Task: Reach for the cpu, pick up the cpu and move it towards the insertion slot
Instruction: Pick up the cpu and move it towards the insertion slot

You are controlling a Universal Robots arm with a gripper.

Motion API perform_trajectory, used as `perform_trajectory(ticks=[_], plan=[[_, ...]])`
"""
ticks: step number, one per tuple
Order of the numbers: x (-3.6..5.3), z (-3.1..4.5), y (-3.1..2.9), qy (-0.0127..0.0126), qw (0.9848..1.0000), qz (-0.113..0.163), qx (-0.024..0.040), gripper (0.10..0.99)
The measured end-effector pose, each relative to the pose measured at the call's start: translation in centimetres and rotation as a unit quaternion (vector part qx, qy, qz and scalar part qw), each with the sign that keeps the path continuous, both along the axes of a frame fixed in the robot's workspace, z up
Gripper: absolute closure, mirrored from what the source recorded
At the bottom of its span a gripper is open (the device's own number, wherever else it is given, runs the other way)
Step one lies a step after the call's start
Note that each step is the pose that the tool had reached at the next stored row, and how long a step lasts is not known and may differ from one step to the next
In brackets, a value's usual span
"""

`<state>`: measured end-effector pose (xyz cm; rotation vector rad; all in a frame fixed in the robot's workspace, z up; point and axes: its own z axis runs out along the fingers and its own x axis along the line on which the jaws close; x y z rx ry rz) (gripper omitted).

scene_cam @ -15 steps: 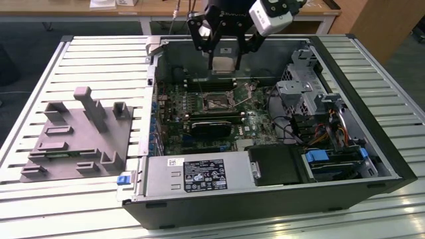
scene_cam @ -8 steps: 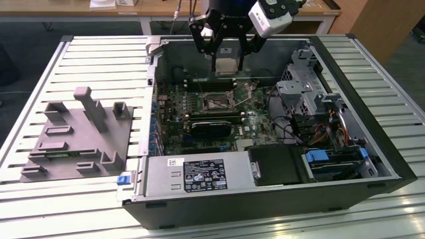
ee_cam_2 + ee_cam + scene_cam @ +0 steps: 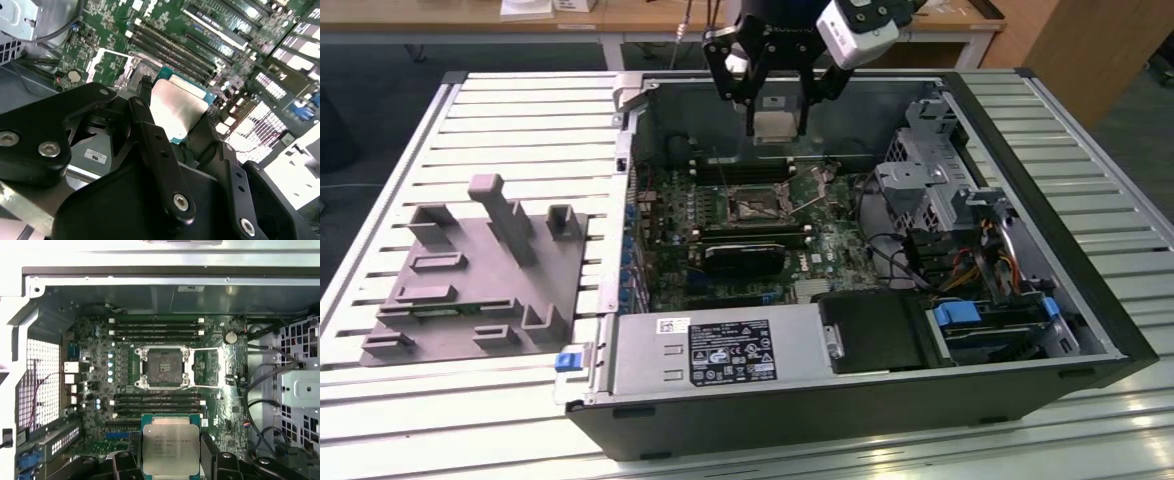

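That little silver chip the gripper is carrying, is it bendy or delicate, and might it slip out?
The cpu looks like a flat, rigid plate with a metal top, so it probably won't flex. It is thin and small, so likely light. The gripper holds it only by its edges and the top looks smooth, so a slip seems possible. The open insertion slot lies below, probably unforgiving of a drop.

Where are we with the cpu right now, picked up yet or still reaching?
Done: the pickup. The gripper is shut on the cpu, holding it in the air above the open computer case, as the exterior view confirms. In hand: the carry toward the insertion slot, which sits open and empty on the motherboard. Left: closing the gap, since in the first wrist view the cpu is clearly apart from the slot, not over it.
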<state>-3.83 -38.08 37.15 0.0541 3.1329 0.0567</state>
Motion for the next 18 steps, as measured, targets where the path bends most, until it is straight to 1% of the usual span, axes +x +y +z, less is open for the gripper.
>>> perform_trajectory(ticks=[4,8,13,18], plan=[[0.12,-0.23,0.98,0.0000,1.0000,-0.001,0.0000,0.545],[0.48,-0.27,1.57,0.0000,1.0000,-0.002,0.0001,0.545],[1.15,-0.27,2.37,0.0000,1.0000,-0.002,0.0000,0.545],[1.68,-0.28,3.47,0.0000,1.0000,-0.002,0.0000,0.545]])
